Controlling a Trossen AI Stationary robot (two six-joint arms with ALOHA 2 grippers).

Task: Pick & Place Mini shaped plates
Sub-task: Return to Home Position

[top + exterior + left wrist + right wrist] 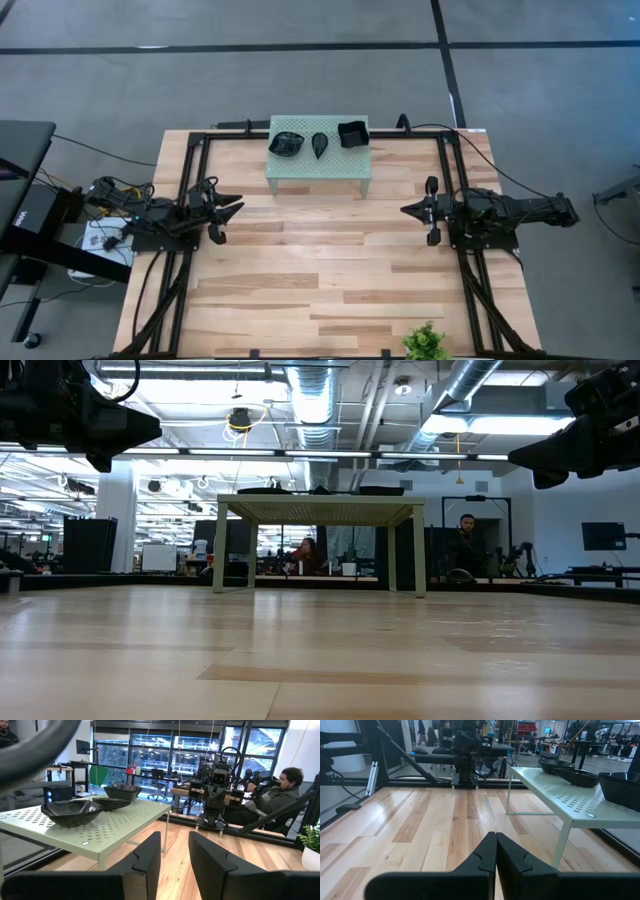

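The left arm (165, 222) sits at its side of the counter (300, 290), its jaws apart and empty. The right arm (505, 212) faces it from the opposite side, jaws pressed together, holding nothing. The mini shaped plates sit on the pale green perforated stand (320, 168), off to one side of both jaws and well apart from them. The rounded stack (287, 143) is nearest the left jaws, the teardrop stack (319, 145) is in the middle, and the square stack (352, 133) is nearest the right jaws.
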